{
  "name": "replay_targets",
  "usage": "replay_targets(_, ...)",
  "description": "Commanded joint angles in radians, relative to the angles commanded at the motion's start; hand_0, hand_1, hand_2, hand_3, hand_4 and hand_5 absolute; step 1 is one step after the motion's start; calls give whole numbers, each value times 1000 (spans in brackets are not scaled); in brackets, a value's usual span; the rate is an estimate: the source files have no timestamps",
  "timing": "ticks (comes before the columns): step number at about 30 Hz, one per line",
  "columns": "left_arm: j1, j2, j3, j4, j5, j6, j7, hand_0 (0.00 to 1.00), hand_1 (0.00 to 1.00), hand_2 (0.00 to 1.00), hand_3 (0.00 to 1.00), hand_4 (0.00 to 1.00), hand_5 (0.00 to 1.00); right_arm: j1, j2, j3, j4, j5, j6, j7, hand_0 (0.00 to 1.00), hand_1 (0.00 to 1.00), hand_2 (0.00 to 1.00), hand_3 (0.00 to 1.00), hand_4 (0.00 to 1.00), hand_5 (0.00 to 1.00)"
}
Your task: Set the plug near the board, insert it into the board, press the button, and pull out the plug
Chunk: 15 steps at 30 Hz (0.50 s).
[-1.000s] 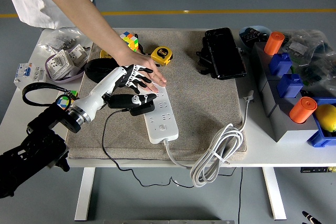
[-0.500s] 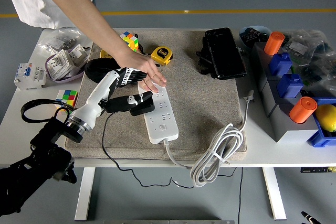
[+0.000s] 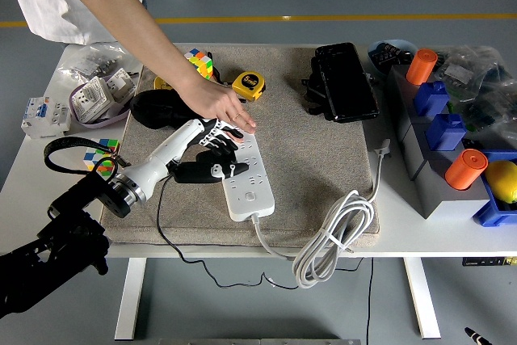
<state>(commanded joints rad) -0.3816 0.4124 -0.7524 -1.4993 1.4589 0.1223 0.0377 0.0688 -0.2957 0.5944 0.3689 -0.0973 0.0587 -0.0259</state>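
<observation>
At the board's left edge, the left hand [image 3: 212,145] is gripping the black plug [image 3: 203,172].
The fingers are curling over the plug, which is lying just below the palm and touching the white board [image 3: 248,177] at its side, not visibly seated in a socket. Just above the hand, a person's hand [image 3: 220,105] is pressing flat on the board's far end, holding it on the mat [image 3: 307,159]. The plug's thin black cord [image 3: 161,216] is trailing down behind the hand over the worktop [image 3: 404,216] edge. To the hand's right, the board's white cable [image 3: 335,236] is lying coiled.
</observation>
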Motion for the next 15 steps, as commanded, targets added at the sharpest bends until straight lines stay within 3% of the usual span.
replay_targets(3,-12,16,11,-20,20,-46,49,220,315,330,683,775,162,-2,0,2,0,1,0,0,654,703,710,633,924,525)
replay_targets(4,-18,23,18,-29,21,-65,70,171,163,178,780,633,2,-3,0,3,-1,1,0,0,654,703,709,632,923,525)
replay_targets(9,-51,49,60,-56,18,-133,135,171,163,178,780,633,2,-7,-1,9,-1,0,1,-1,654,703,709,632,923,525)
replay_targets(10,-67,55,78,-58,23,-148,146,107,56,88,821,636,2,-7,-1,12,-1,0,1,-1,654,703,710,632,923,525)
replay_targets(15,-116,72,141,-61,23,-183,177,107,56,88,821,636,2,-8,-1,23,0,-2,1,0,654,703,710,632,923,525)
